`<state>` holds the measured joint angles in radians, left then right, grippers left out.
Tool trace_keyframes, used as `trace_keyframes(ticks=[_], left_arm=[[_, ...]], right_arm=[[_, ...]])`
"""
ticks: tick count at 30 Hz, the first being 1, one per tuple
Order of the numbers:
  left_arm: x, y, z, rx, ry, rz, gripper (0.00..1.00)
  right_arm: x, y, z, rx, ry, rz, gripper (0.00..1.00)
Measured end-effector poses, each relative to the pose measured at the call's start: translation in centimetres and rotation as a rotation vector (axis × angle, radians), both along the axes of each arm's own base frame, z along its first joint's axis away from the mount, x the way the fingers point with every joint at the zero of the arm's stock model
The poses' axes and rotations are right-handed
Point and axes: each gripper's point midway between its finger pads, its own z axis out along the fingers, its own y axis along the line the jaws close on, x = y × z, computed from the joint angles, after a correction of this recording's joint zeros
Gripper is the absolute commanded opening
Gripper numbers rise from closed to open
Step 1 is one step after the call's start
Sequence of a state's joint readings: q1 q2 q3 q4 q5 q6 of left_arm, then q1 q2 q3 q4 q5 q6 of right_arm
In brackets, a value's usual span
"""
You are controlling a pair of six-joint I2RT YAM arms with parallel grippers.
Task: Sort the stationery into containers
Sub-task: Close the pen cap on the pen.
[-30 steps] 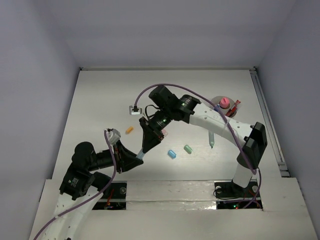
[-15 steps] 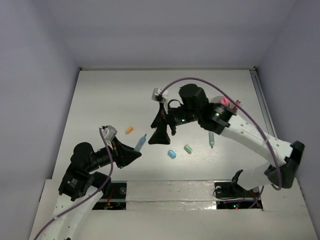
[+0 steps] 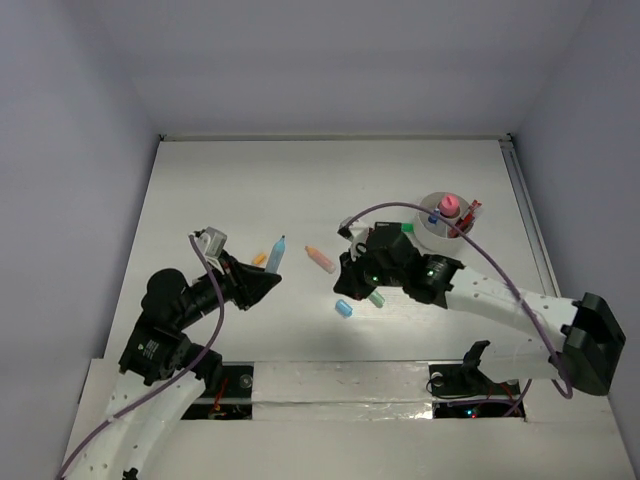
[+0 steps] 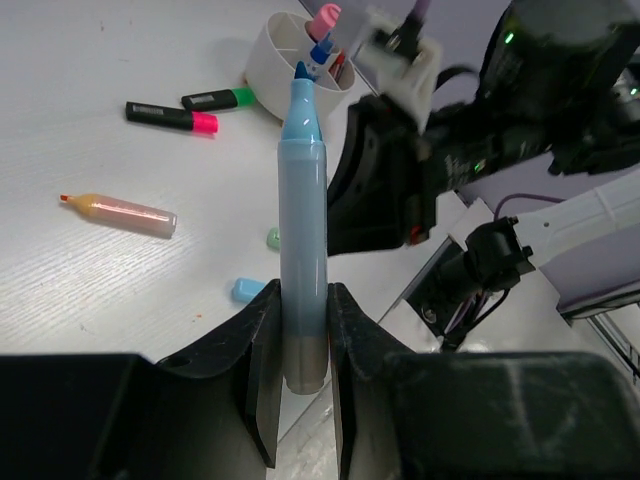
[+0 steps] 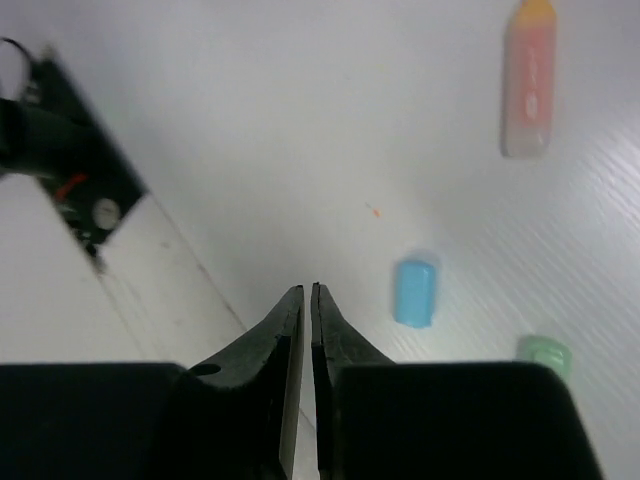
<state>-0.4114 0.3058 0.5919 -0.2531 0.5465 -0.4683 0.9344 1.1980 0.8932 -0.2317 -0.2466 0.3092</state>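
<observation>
Marker [image 4: 303,200] clamped in left gripper [image 4: 303,292], cup [image 4: 272,68] drop pending; right gripper [image 5: 305,292] pinched empty, must open over blue marker cap.

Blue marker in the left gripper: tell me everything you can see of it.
The blue marker has a smooth, pale blue barrel that looks like plastic, a tapered darker blue tip and a greyish rear end. The left gripper is shut on that rear end, clamping it from both sides, so the marker points straight out ahead of the gripper. It appears to be held off the table, and nothing else touches it.
</observation>
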Motion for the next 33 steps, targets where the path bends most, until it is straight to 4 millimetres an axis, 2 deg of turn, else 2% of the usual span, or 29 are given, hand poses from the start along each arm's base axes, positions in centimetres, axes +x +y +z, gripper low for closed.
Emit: trace_keyframes(ticks=[1, 2, 3, 4, 5, 7, 14, 18, 25, 33], left_arm=[[0.4, -0.1, -0.2, 0.005, 0.009, 0.004, 0.00], [0.9, -0.3, -0.4, 0.011, 0.019, 0.008, 0.00], [1.3, -0.3, -0.5, 0.016, 0.026, 0.013, 0.00], [1.6, -0.4, -0.7, 0.020, 0.031, 0.018, 0.00], [1.8, -0.4, -0.7, 0.022, 0.031, 0.023, 0.00], [2.0, -0.4, -0.6, 0.020, 0.022, 0.028, 0.00], [1.9, -0.1, 1.0, -0.010, -0.049, 0.044, 0.00], [2.0, -0.1, 1.1, -0.010, -0.053, 0.049, 0.00], [2.0, 0.0, 1.1, -0.007, -0.058, 0.048, 0.00], [2.0, -0.1, 1.1, -0.008, -0.059, 0.046, 0.00]], right_arm=[[0.2, -0.4, -2.1, -0.049, 0.034, -0.029, 0.19], [0.4, -0.7, -3.7, -0.089, 0.058, -0.053, 0.36], [0.5, -1.0, -5.2, -0.123, 0.082, -0.077, 0.43], [0.6, -1.3, -6.4, -0.152, 0.092, -0.090, 0.49], [0.7, -1.6, -7.3, -0.178, 0.102, -0.103, 0.60], [1.0, -1.9, -8.6, -0.221, 0.109, -0.125, 0.65], [2.1, -2.9, -12.9, -0.364, 0.120, -0.168, 0.65], [2.7, -3.1, -14.7, -0.438, 0.119, -0.183, 0.64], [3.0, -2.4, -15.7, -0.496, 0.092, -0.179, 0.63], [3.1, -2.3, -16.2, -0.575, 0.046, -0.191, 0.53]])
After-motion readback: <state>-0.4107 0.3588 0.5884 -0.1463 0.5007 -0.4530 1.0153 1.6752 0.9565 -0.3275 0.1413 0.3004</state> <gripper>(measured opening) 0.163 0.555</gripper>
